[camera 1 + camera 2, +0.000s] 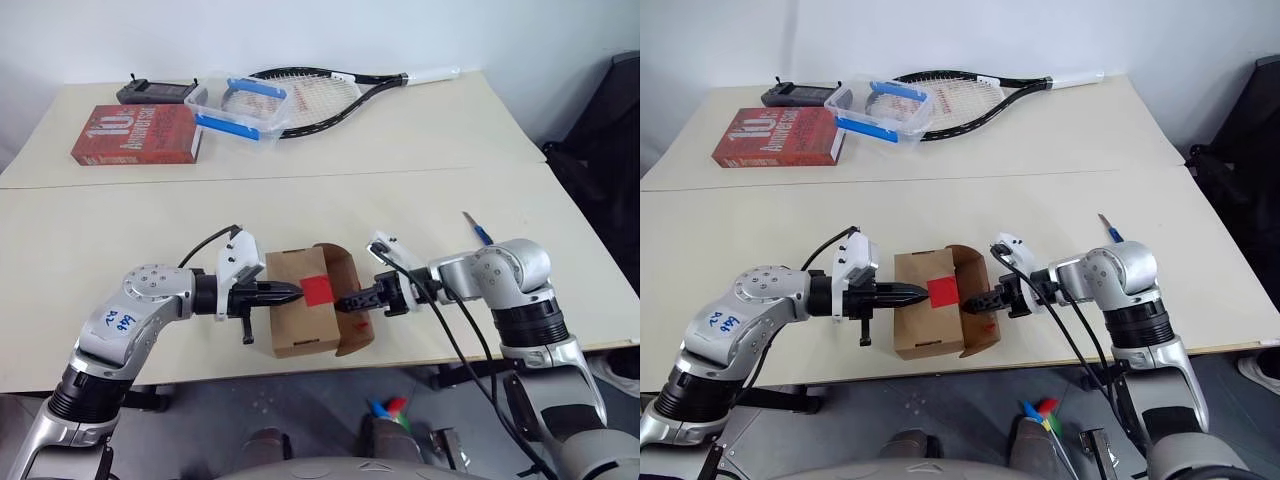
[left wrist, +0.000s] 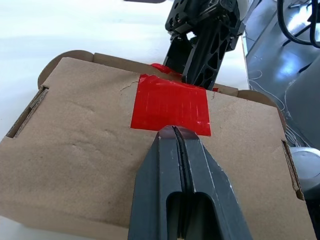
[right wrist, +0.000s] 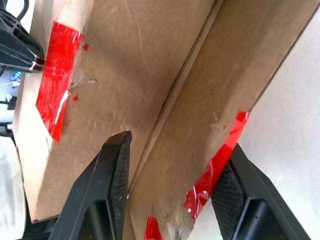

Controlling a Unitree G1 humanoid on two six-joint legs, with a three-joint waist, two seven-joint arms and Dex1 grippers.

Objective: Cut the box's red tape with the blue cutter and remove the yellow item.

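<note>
The brown box [image 1: 295, 322] sits near the table's front edge, its right flap [image 1: 345, 262] folded up. The red tape [image 2: 170, 105] is a square on the closed top flap, and a torn strip of it clings to the raised flap's edge [image 3: 216, 169]. My left gripper [image 1: 298, 292] is shut, its tip resting on the box top at the tape's edge. My right gripper [image 3: 175, 142] reaches in from the right, open, with one finger on each side of the raised flap. The blue cutter [image 1: 478, 228] lies on the table behind my right arm. The yellow item is hidden.
On the far table lie a red book [image 1: 135, 135], a clear tub with blue handles [image 1: 240, 105], a racket [image 1: 320, 90] and a black device [image 1: 155, 93]. A seam [image 1: 300, 175] joins the two tables. The box stands close to the front edge [image 1: 200, 375].
</note>
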